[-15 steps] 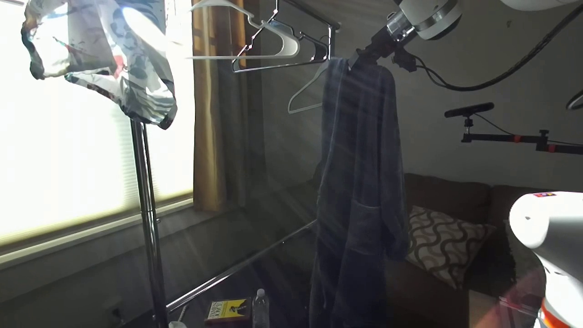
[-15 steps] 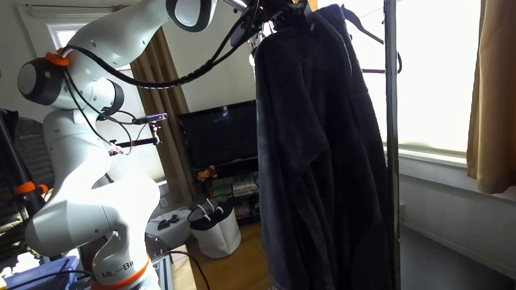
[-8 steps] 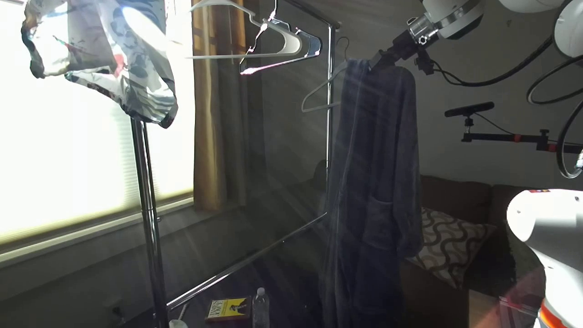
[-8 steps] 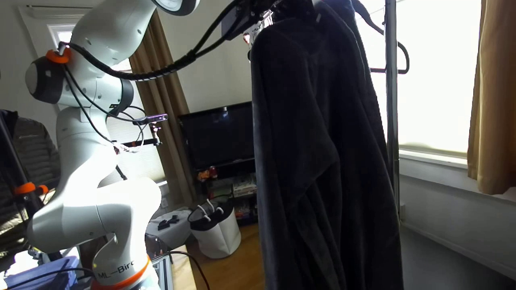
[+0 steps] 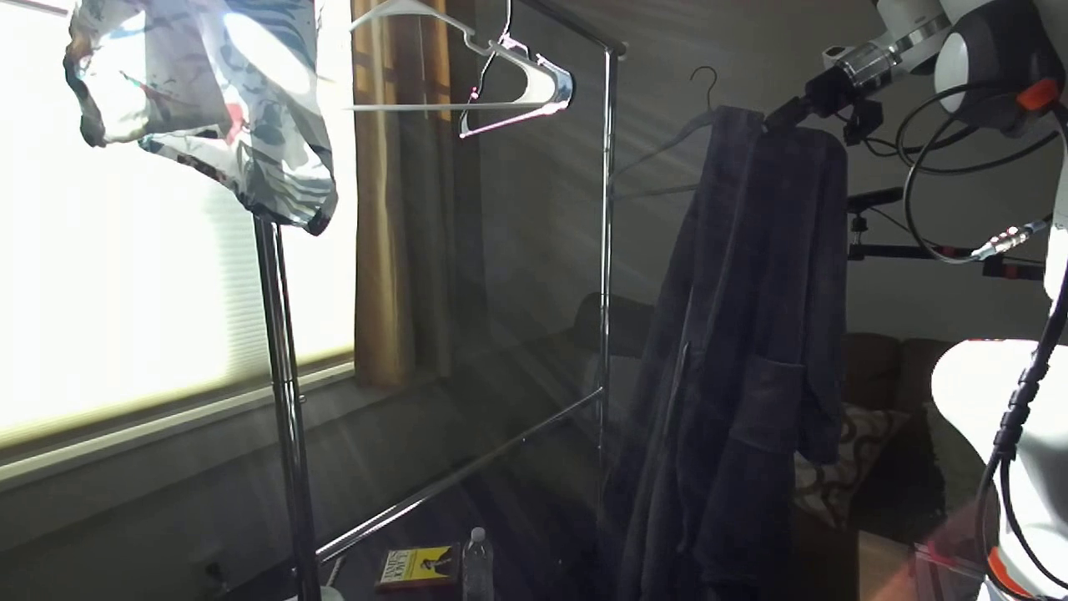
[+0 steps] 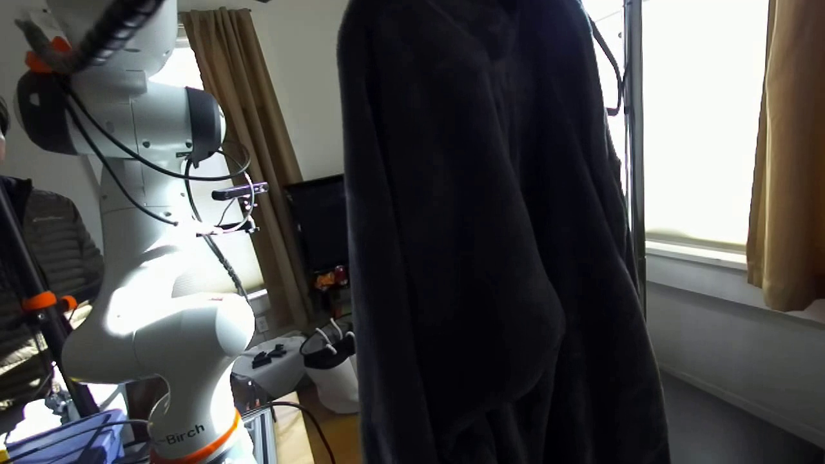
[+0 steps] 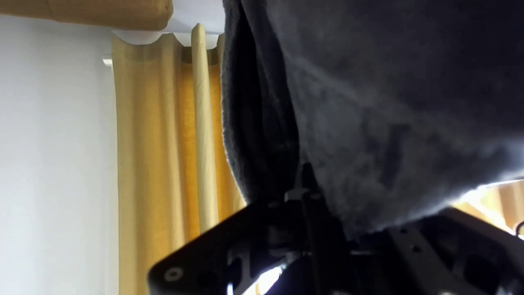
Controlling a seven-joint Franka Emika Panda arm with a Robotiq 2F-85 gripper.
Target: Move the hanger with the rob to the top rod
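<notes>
The dark blue robe point(image 5: 751, 317) hangs from a grey hanger point(image 5: 659, 156), whose bare arm sticks out on one side. The hanger's hook point(image 5: 707, 83) points up and touches nothing, right of the rack in that exterior view. My gripper point(image 5: 774, 122) is at the robe's collar and the robe hangs from it. In the wrist view the gripper point(image 7: 305, 184) is closed, with robe cloth around the fingers; the hanger is hidden there. The top rod point(image 5: 576, 27) of the chrome rack is up and left of the hook. The robe point(image 6: 477, 245) fills an exterior view, where my gripper is out of frame.
A white hanger point(image 5: 434, 107) and a shiny hanger point(image 5: 513, 122) hang on the rack. The rack's end post point(image 5: 607, 242) stands between them and the robe. A printed garment point(image 5: 275, 142) hangs at the near end. A bottle point(image 5: 477, 568) and book point(image 5: 417, 569) lie below.
My gripper, hanger and robe have moved right, away from the rack, in an exterior view. Elsewhere the robe looks larger and the gripper has left the frame's top. The rack's hangers have swung.
</notes>
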